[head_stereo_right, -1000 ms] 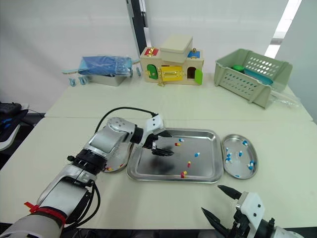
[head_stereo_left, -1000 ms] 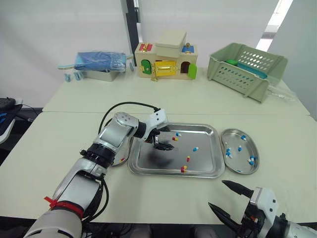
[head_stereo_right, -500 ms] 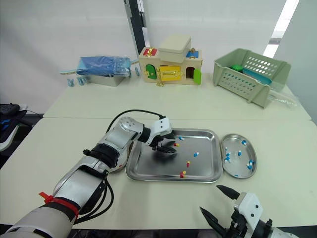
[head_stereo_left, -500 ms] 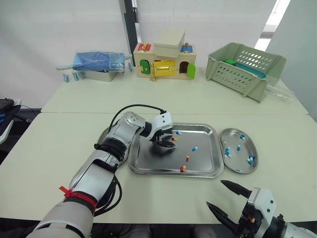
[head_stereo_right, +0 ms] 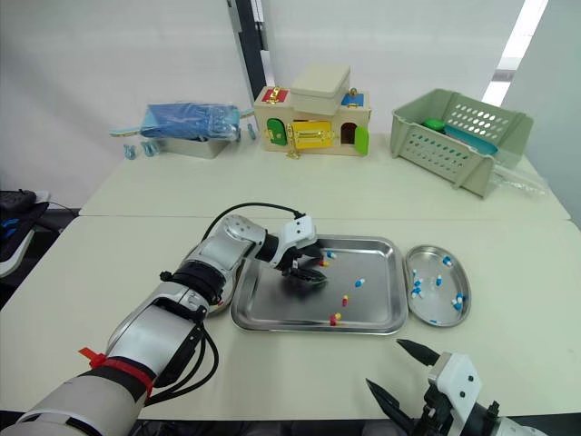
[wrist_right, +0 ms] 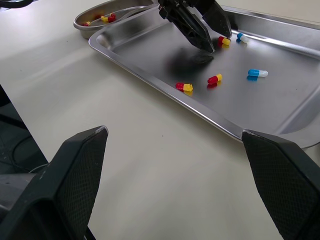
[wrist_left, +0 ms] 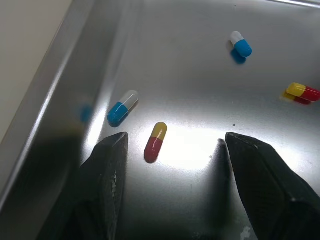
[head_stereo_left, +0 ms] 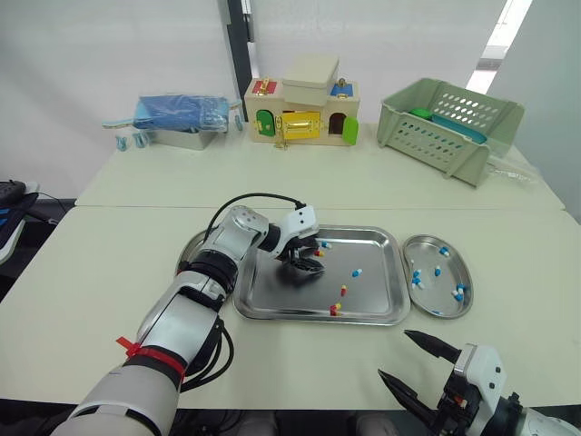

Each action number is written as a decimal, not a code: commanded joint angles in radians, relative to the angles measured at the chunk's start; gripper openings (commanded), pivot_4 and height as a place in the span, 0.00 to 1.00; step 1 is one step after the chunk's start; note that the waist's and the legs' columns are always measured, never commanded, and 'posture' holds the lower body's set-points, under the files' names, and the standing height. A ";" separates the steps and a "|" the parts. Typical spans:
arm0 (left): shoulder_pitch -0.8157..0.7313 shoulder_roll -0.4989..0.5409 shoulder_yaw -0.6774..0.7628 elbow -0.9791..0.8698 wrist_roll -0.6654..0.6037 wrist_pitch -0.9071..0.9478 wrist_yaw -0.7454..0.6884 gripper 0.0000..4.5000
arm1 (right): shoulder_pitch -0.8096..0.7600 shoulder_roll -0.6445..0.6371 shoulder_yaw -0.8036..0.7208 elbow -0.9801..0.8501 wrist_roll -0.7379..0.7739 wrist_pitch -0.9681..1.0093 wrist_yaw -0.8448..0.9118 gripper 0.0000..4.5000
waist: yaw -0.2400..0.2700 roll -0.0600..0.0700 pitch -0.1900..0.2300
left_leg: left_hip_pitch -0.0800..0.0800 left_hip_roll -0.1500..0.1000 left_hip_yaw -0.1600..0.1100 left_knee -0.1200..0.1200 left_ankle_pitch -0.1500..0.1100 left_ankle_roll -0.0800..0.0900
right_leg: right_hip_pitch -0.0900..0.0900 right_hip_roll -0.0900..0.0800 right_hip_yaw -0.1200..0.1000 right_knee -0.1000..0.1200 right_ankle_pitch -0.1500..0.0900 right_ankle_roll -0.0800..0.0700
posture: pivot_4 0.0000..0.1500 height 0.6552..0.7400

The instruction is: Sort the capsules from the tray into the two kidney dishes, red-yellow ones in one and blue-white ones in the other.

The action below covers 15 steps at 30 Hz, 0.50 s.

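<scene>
Reaching down into the tray [head_stereo_left: 363, 318], the left gripper [wrist_left: 175, 137] has its fingers still apart, closing but grasping nothing, the tips close to the metal floor. A red-yellow capsule [wrist_left: 155, 141] lies between them, nearer one finger and touching neither. Just past that finger a blue-white capsule [wrist_left: 122, 107] sits beside the tray wall. Farther out lie a second blue-white capsule [wrist_left: 241, 44] and a second red-yellow capsule [wrist_left: 302, 91]. A third red-yellow capsule [head_stereo_left: 336, 310] rests by the rim at six o'clock. In the head views this gripper is over the tray floor at about twelve o'clock.

The right gripper [head_stereo_left: 395, 354] has its fingers wide apart and empty. It hangs above the bare surface [head_stereo_left: 109, 263] off the tray's five o'clock corner.

At three o'clock, just beside the tray, the right kidney dish [head_stereo_left: 440, 304] holds several blue-white capsules. At nine o'clock the left kidney dish [wrist_right: 82, 25], partly behind the left arm, holds red-yellow ones.

Along the far edge of the surface stand a toy house [head_stereo_left: 304, 113] at twelve o'clock, a green basket [head_stereo_left: 451, 127] toward two o'clock and a blue bag [head_stereo_left: 182, 113] toward ten.
</scene>
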 commanded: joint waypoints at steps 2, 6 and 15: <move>-0.020 -0.006 0.009 0.016 0.022 0.010 0.002 0.40 | 0.015 0.004 -0.004 -0.005 0.000 -0.037 0.006 1.00 | 0.000 0.000 0.000 | 0.000 0.000 0.000 0.000 0.000 0.000 | 0.000 0.000 0.000 0.000 0.000 0.000 | 1.00 1.00; -0.020 -0.008 0.013 0.021 0.032 0.011 0.004 0.11 | 0.019 0.002 -0.005 0.001 0.000 -0.046 0.008 1.00 | 0.000 0.000 0.000 | 0.000 0.000 0.000 0.000 0.000 0.000 | 0.000 0.000 0.000 0.000 0.000 0.000 | 1.00 1.00; -0.007 -0.004 0.022 -0.013 0.034 0.011 -0.010 0.01 | 0.017 0.003 0.002 0.027 -0.005 -0.075 0.013 1.00 | 0.000 0.000 0.000 | 0.000 0.000 0.000 0.000 0.000 0.000 | 0.000 0.000 0.000 0.000 0.000 0.000 | 1.00 1.00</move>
